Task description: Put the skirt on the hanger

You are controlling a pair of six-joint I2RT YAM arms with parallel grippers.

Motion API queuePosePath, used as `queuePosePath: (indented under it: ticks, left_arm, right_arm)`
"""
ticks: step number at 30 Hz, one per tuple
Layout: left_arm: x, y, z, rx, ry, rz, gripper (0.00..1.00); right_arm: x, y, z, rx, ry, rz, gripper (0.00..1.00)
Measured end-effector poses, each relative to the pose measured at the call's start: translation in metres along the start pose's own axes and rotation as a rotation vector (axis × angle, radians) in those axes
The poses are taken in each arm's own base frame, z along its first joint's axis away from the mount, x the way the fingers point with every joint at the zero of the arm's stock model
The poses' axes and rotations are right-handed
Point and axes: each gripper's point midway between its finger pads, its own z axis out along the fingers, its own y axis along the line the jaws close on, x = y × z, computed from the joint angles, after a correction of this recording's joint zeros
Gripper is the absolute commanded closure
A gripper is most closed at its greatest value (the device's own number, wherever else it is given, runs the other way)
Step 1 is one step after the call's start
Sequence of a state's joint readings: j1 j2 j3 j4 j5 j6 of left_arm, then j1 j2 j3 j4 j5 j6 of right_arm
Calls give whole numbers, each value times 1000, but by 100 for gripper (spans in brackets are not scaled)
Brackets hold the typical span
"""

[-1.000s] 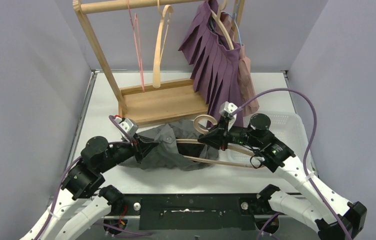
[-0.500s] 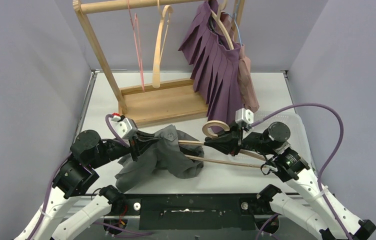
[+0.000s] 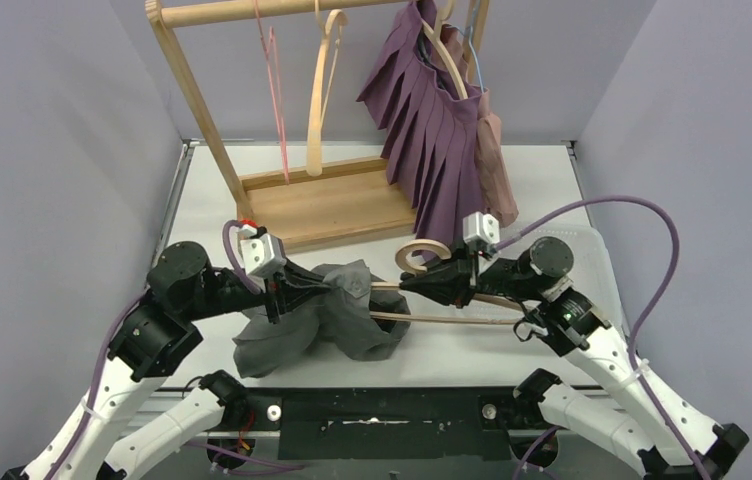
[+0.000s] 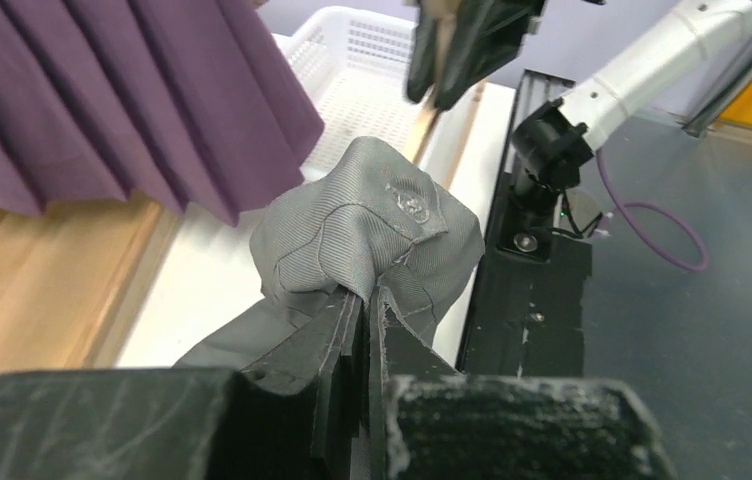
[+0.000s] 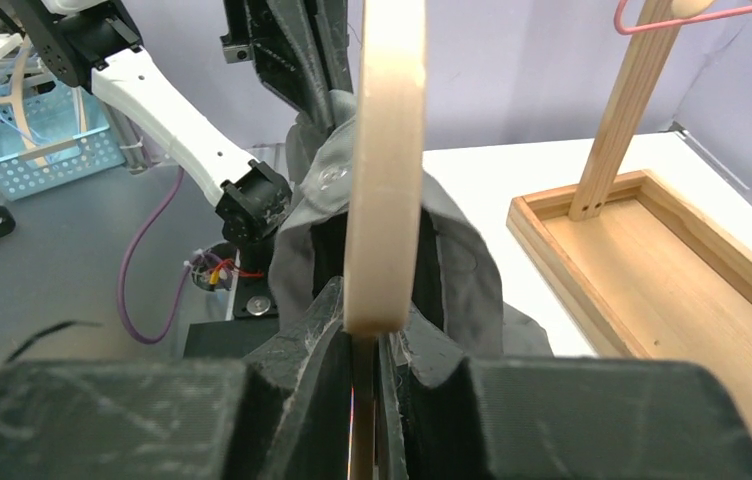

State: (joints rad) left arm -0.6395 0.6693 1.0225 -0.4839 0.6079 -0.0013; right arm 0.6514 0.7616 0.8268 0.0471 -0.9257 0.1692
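Left gripper (image 3: 290,290) pinches the grey skirt (image 3: 342,320), which is bunched just in front of the rack (image 3: 322,208). Right gripper (image 3: 420,284) clamps the wooden hanger (image 3: 424,246), whose arms enter the skirt.

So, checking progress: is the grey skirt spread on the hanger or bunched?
Bunched. The grey skirt hangs crumpled from the shut left gripper; the wooden hanger, clamped in the right gripper, reaches only its edge.

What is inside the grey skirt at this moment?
The hanger's two arms run into the skirt from the right; their ends are hidden by cloth. The left gripper pinches its edge.
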Motion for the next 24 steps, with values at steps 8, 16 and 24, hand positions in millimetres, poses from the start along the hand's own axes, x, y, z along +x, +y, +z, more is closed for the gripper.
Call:
queuePosePath:
  ticks: [8,16,24]
  left_arm:
    - [15,0,22,76,10,-61,91]
    - [23,17,22,-13,73,-60,42]
    - [-15,21,13,-57,18,18,37]
  right_arm:
    - [41,-19,45,16,28,59,100]
    - [52,-29,48,82,-37,81,100]
    - [34,-26,44,83,-83,50,100]
